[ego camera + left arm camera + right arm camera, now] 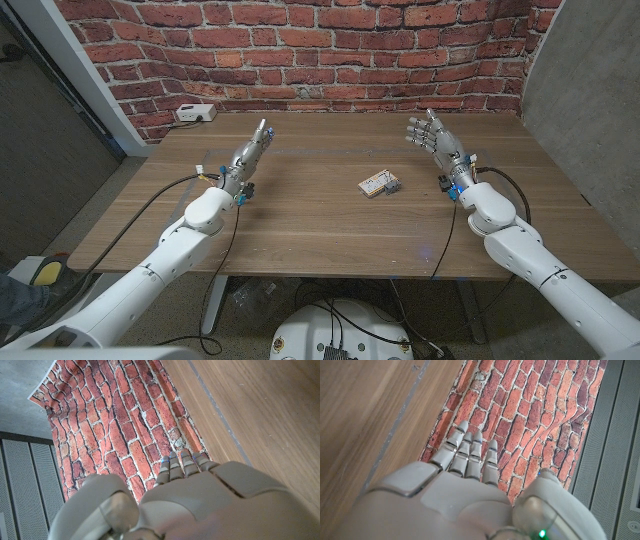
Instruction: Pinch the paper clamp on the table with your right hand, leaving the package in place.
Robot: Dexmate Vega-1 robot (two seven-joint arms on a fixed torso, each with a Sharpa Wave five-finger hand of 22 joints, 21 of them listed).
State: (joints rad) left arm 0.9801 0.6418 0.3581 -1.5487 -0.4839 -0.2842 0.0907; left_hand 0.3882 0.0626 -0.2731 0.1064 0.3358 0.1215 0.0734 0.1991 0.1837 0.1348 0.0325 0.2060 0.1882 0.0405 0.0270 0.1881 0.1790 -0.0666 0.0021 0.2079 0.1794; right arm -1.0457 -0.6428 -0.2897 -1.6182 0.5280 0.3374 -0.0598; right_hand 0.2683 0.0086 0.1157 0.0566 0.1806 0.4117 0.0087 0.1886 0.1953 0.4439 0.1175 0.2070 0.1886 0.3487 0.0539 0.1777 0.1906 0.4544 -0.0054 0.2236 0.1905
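On the wooden table, seen from the head camera, a small tan package lies near the middle with a small dark paper clamp touching its right side. The robot's right hand is raised above the table's far right part, fingers spread and holding nothing, well apart from the clamp, with bare tabletop between them. The left hand is raised over the far left part, fingers straight and together, holding nothing. A white power strip sits at the far left corner against the red brick wall.

In the left wrist view, the left hand's grey fingers reach out straight toward the brick wall beyond the table's edge, empty.

In the right wrist view, the right hand's fingers extend, slightly fanned, toward the same wall, gripping nothing.
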